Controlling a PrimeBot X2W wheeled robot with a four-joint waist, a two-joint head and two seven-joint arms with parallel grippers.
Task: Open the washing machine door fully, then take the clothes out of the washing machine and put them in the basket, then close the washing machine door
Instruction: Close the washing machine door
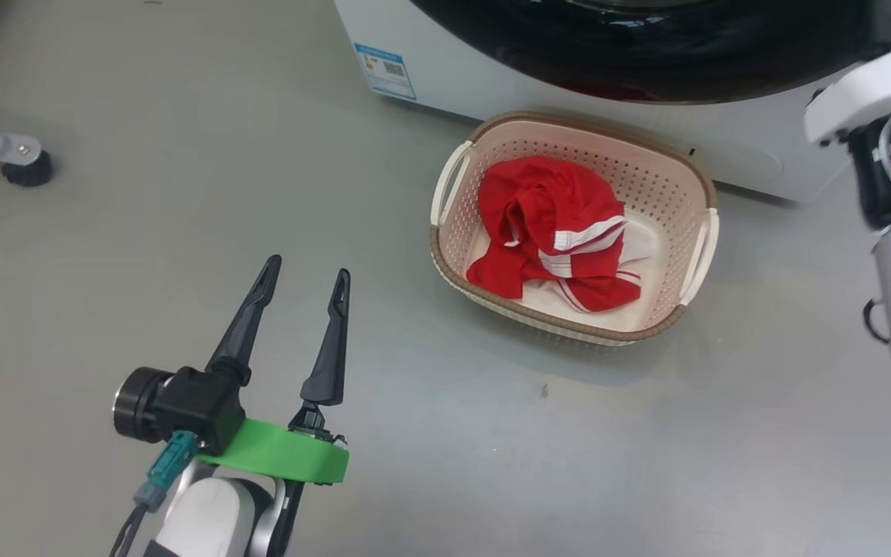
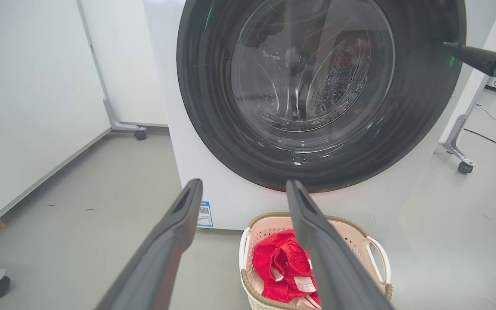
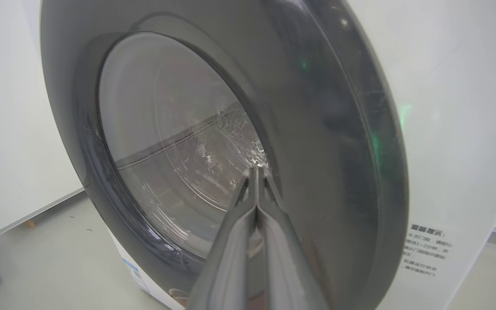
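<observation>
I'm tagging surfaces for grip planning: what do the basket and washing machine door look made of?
Basket: likely matte cream plastic, moulded holes, brown woven-look rim. Washing machine door: glossy black rim, probably plastic, with reflections; clear bowl looks like glass.

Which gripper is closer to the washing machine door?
The right. The right gripper, shut, points close at the washing machine door; the left gripper hangs open farther back over the floor, beside the basket.
</observation>
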